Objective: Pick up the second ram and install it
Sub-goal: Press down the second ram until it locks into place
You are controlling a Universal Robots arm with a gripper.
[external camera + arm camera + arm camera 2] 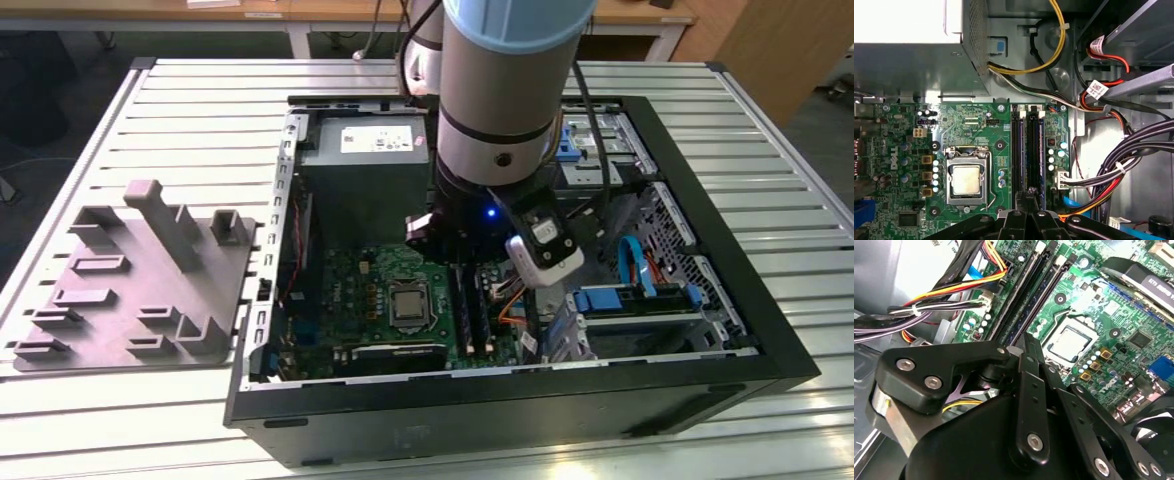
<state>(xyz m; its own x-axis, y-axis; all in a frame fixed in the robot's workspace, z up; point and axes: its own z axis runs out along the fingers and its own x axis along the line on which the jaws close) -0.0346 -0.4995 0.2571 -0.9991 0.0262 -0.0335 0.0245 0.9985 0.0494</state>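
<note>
1. Position of arm: the arm reaches down into the open computer case (pixel 694 390), which stands on the slatted worktop (pixel 200 110). Its wrist hangs over the motherboard (pixel 979 130), above the memory slots.

2. State of fingers: in the second wrist view the fingers (pixel 1030 360) are drawn together into a single narrow tip. No gap shows between them. No board edge is pinched there.

3. Location of second ram: two long dark strips stand side by side in the memory slots (pixel 1028 150), between the processor socket (pixel 966 180) and the cable bundle (pixel 1134 165). The strip on the socket side appears to be the second ram (pixel 1024 150), already standing in its slot. This identification is tentative, as the two strips look alike.

4. Governing relation: the long axis of the second ram runs straight beneath the fingertips towards the power-supply box. The fingers sit over the middle of the strip, in line with it, and directly above or touching its top edge.

5. Other items: a grey holding fixture (pixel 134 270) lies on the worktop just beside the case, at the exterior view's left, with no memory strip visible in its grooves.
</note>
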